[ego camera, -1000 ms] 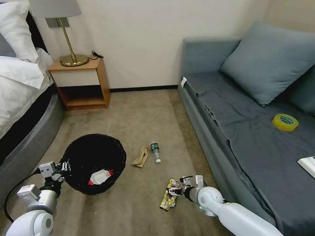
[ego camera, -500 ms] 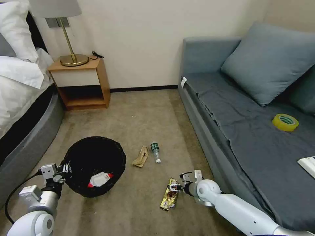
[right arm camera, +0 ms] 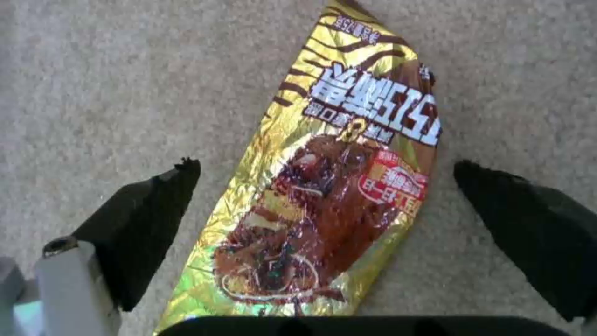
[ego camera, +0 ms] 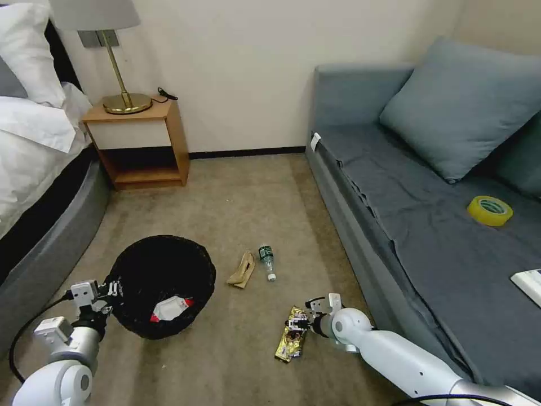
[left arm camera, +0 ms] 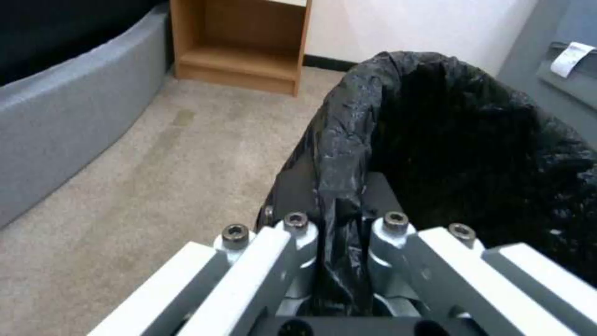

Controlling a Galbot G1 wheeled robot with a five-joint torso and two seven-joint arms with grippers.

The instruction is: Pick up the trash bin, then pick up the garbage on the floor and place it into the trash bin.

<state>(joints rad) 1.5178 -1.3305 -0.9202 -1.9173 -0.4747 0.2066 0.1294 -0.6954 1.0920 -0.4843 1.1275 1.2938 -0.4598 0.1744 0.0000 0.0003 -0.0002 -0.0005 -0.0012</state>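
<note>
The trash bin [ego camera: 160, 285], lined with a crinkled black bag, hangs at the lower left with a red-white snack packet [ego camera: 169, 308] inside. My left gripper [ego camera: 110, 292] is shut on the bin's rim [left arm camera: 339, 205]. A gold-brown wrapper [ego camera: 290, 341] lies flat on the carpet. My right gripper [ego camera: 297, 325] is open just above it, and the wrapper [right arm camera: 329, 196] lies between the two black fingertips [right arm camera: 149, 219]. Farther off on the carpet lie a small clear bottle with a green label [ego camera: 266, 260] and a tan crumpled paper [ego camera: 243, 270].
A grey sofa [ego camera: 439, 237] runs along the right, carrying a yellow tape roll [ego camera: 489, 210] and a white box [ego camera: 530, 285]. A bed [ego camera: 39, 186] stands at the left. A wooden nightstand [ego camera: 141, 144] with a lamp [ego camera: 121, 84] is against the far wall.
My right gripper has come down over the gold-brown wrapper, and the arm reaches further in from the right. The bin has sunk slightly, still held by my left gripper.
</note>
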